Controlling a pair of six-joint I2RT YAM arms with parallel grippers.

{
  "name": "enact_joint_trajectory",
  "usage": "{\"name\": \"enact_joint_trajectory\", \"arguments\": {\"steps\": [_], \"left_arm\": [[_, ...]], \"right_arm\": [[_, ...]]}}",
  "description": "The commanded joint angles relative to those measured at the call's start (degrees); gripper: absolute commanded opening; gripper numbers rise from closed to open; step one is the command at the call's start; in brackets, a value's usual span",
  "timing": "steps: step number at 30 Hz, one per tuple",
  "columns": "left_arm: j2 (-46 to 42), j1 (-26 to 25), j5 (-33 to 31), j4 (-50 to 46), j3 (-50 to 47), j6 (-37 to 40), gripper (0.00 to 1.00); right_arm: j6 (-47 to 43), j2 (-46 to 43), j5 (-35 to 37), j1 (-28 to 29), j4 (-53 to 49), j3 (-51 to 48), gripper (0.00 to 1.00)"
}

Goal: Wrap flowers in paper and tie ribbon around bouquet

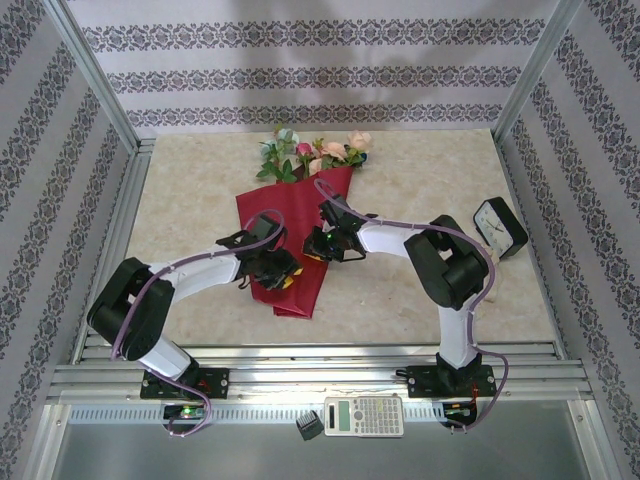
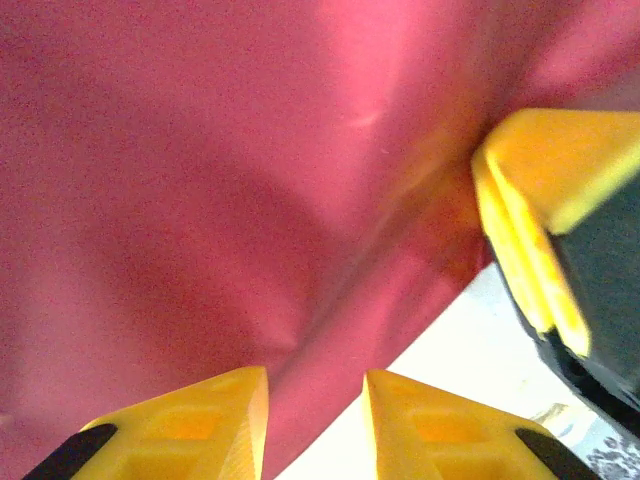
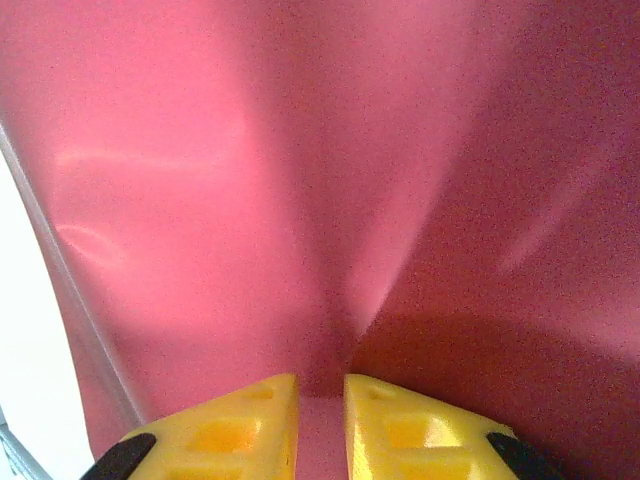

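On the table (image 1: 430, 165) the red paper (image 1: 290, 215) lies folded around the flowers (image 1: 310, 152) as a long cone. The wide end points to the far wall and the narrow end points to the arms. The pink, peach and teal blooms and the green leaves come out of the wide end, near the far edge of the table.

Both grippers are over the middle of the cone, near each other. The left gripper (image 1: 276, 268) is at the cone's left side. In its wrist view its yellow fingers (image 2: 215, 425) stand apart. An edge of the paper (image 2: 200, 200) runs down into the gap between them, with pale table beside it, and the fingers do not press on it (they are released). One yellow finger of the right gripper (image 2: 530, 200) is near, at the right of this view.

The right gripper (image 1: 322, 243) is at the cone's right side. Its fingers (image 3: 235, 430) are close together, and a crease of the paper (image 3: 300, 180) runs straight into the narrow gap, and they are opening to let go of the fold of paper.

A black clock (image 1: 500, 228) lies at the right edge of the table, well apart from the cone. A calculator (image 1: 363, 415) lies in front of the arm bases.
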Motion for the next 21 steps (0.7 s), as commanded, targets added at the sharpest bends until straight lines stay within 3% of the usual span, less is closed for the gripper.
{"name": "enact_joint_trajectory", "arguments": {"steps": [1, 5, 11, 16, 21], "left_arm": [[0.4, 1.2, -2.0, -4.9, -1.7, 3.8, 0.3], [3.9, 1.3, 0.0, -2.9, -3.0, 4.6, 0.29], [2.7, 1.3, -0.5, 1.8, -11.5, 1.0, 0.24], [2.6, 1.6, -0.1, 7.6, -16.6, -2.2, 0.23], [3.5, 2.1, -0.1, 9.5, -18.9, -3.0, 0.2]], "right_arm": [[-2.1, 0.5, 0.0, 0.0, -3.7, 1.7, 0.22], [-1.8, -0.1, -0.4, 0.0, -3.7, 2.0, 0.24], [-4.1, -6.9, 0.8, -0.9, -4.4, 1.2, 0.38], [-4.7, -15.6, 1.5, -6.4, -0.7, -6.3, 0.43], [-6.8, -15.5, -1.4, -11.5, 3.3, -9.4, 0.45]]}}
